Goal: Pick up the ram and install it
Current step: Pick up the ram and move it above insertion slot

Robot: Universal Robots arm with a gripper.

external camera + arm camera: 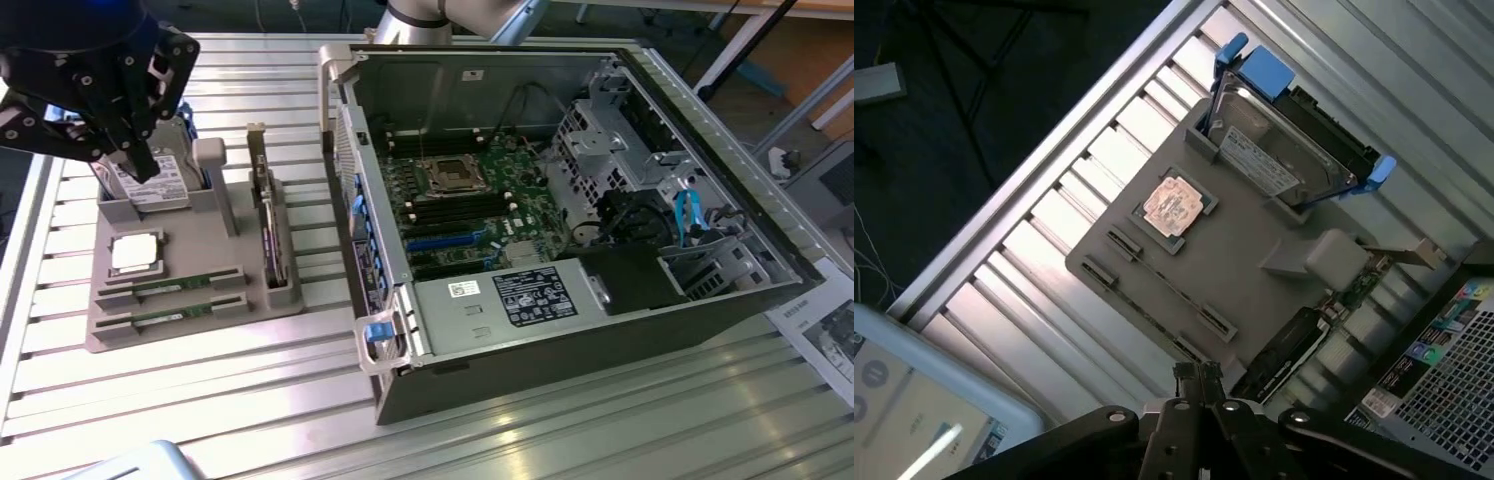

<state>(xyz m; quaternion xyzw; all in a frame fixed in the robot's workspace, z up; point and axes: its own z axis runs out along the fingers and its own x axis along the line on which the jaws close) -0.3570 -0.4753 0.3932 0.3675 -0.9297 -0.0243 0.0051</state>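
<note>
The fingers (1190, 388) were seen pressed together at their tips in the wrist view, with nothing held between them. In the exterior view they were poised over the hard drive (163, 185), at the end of the grey tray (200, 250) farther from that camera. The memory stick (174, 287) and its twin (166, 319) were seated on edge in their holders at the tray's nearer end, well apart from the fingers, with the square processor chip (134, 255) lying between. The two were laid parallel, their long axis running across the exterior view from left to right and rising a little toward the right. Of the pair, the memory stick was judged the closer to the fingers, and neither had been lifted. In the wrist view the closed fingertips and the sticks' thin top edges were made plain. In the exterior view the inside of the open computer case (601, 200) was laid bare on the exterior view's right, its green board (501, 205) exposed. An expansion card (274, 240) stood upright on the tray's edge toward the case, all of it carried on a slatted metal surface (200, 400).
</note>
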